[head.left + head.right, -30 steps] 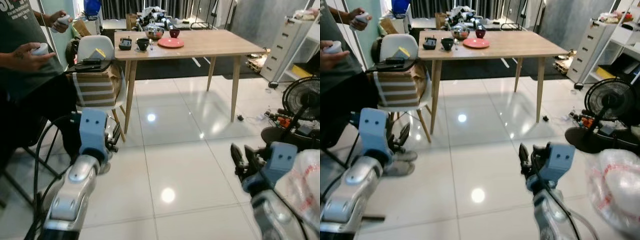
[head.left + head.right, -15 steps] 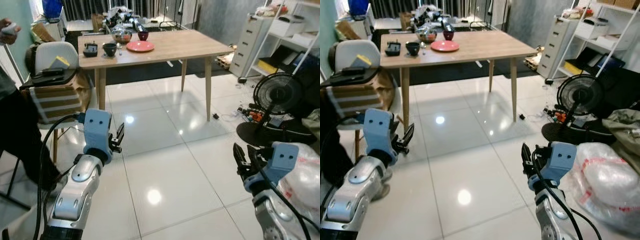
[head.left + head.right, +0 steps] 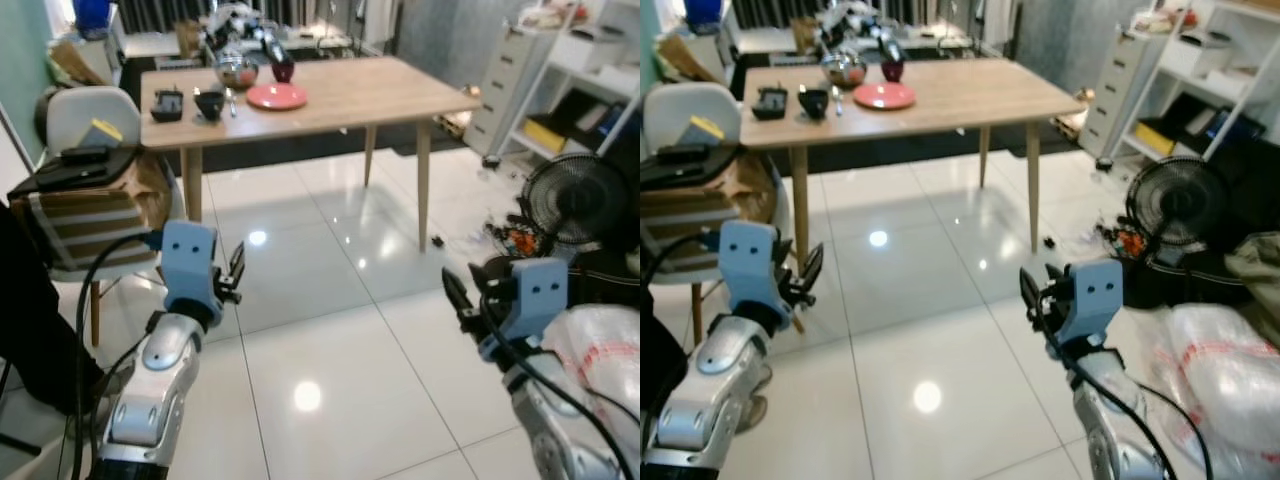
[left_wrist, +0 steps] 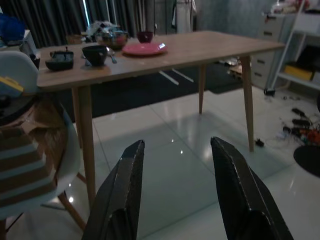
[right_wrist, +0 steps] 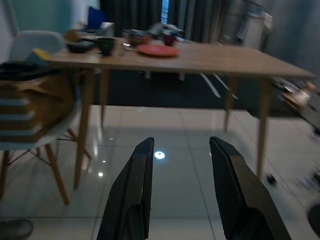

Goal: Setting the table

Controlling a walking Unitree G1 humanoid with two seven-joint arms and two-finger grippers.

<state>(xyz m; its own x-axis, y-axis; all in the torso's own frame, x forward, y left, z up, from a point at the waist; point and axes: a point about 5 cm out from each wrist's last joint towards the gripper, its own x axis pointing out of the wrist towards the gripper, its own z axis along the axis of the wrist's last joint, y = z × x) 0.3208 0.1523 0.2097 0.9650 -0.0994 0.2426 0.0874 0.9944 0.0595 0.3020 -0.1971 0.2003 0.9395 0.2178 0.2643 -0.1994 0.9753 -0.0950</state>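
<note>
Facing a wooden table (image 3: pixel 400 90), pink plate (image 3: pixel 277 96) on it, glossy white floor tiles (image 3: pixel 330 330)

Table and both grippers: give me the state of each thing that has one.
Left gripper: open, empty, off the table.
Right gripper: open, empty, off the table.
Pink plate: flat on the wooden table, empty.
Metal bowl: upright.
Dark cup: upright.
Fan: standing on the floor.

Both silver arms reach forward at waist height; the left gripper (image 4: pixel 175 192) points ahead with its black fingers (image 4: pixel 125 195) spread and empty; the right gripper (image 5: pixel 180 192) is level beside it, fingers likewise apart and empty.
</note>
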